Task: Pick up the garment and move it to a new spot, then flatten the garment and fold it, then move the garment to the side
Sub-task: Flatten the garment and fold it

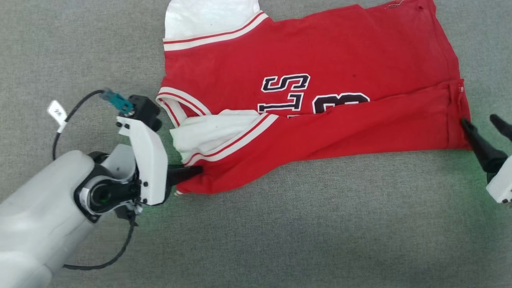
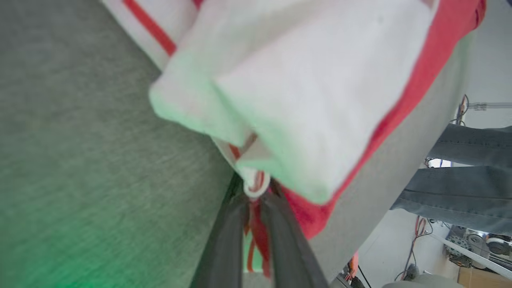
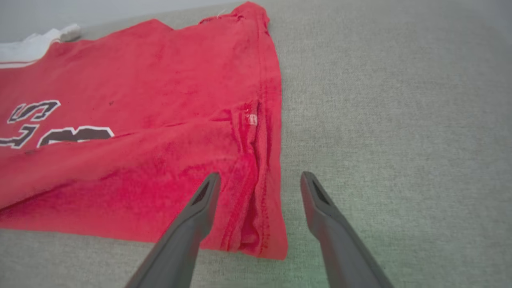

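Grey carpet [image 1: 280, 240]: left claw [image 2: 253, 191] pinches garment [image 1: 320, 60], right claw [image 3: 260, 185] spread.

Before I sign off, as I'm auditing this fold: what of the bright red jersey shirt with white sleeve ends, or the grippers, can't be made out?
1. Black lettering on the bright red jersey shirt: head view, lower part under the folded-over flap.
2. Far white sleeve end: cut by the head view's top edge.
3. Left gripper: left wrist view blurred; layers pinched unclear.
4. Right gripper: body cut by the head view's right edge.
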